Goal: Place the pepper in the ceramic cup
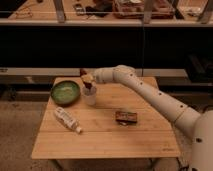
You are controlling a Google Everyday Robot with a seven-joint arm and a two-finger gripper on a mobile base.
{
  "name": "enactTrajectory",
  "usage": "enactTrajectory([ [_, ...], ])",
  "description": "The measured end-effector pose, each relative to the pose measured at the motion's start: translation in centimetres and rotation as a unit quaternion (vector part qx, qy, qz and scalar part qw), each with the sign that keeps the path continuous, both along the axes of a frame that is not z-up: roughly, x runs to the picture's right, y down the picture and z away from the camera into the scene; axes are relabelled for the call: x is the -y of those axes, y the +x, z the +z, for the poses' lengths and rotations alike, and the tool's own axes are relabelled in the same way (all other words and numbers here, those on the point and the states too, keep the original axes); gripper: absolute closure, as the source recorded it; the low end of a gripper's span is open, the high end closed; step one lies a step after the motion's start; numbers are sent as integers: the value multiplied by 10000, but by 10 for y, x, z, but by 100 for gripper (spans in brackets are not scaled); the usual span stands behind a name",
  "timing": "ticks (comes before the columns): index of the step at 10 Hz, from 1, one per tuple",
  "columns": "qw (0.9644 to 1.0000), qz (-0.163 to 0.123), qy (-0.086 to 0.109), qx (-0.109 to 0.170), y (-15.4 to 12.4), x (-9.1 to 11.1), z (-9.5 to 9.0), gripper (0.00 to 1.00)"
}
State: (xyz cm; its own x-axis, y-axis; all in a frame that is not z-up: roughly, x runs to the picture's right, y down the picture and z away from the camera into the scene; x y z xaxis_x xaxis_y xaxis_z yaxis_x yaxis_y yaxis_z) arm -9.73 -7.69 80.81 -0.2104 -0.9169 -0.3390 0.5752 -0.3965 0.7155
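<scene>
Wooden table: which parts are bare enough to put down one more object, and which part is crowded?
On the wooden table, bare patches are the front strip below the white bottle and reddish-brown packet, and the right side beyond the packet. The back-left is crowded: green bowl, ceramic cup, with the gripper just above the cup.
</scene>
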Motion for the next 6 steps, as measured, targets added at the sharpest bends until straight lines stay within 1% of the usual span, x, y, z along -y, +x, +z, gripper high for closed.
enactTrajectory([
  [2, 9999, -18, 46, 93, 4, -1, 5, 61],
  [3, 9998, -34, 98, 151, 7, 0, 5, 48],
  [5, 9995, -84, 202, 206, 11, 5, 5, 28],
  [6, 9994, -130, 246, 217, 13, 7, 6, 21],
])
